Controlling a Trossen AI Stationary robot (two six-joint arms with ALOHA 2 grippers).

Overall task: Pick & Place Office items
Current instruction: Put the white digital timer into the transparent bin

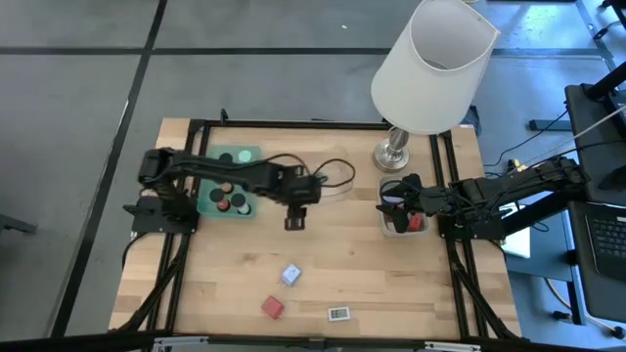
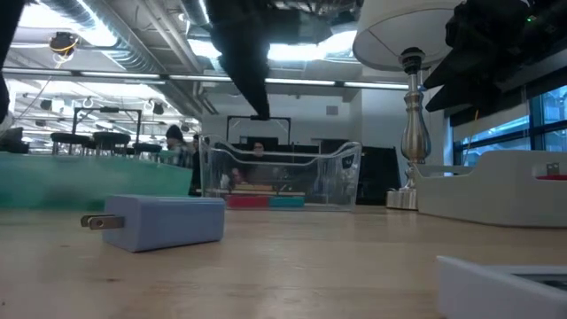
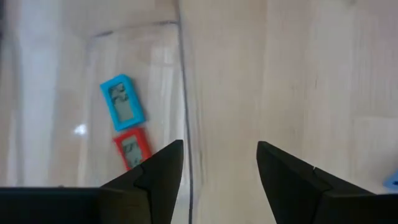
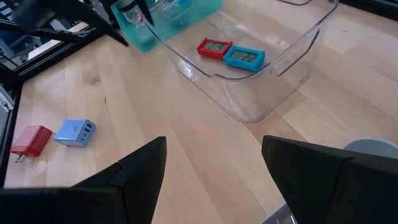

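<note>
Blue block [image 2: 164, 221], perhaps beneath left hand [image 2: 258, 111].

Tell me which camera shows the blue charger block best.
The low view: the blue charger lies close, side-on, prongs visible. The right wrist view shows it smaller, beside the red charger. The high view shows a speck; the left wrist view only a blue edge, probably it.

Lamp [image 1: 430, 64], green tray [image 1: 227, 196], clear tray [image 4: 249, 74]
</note>
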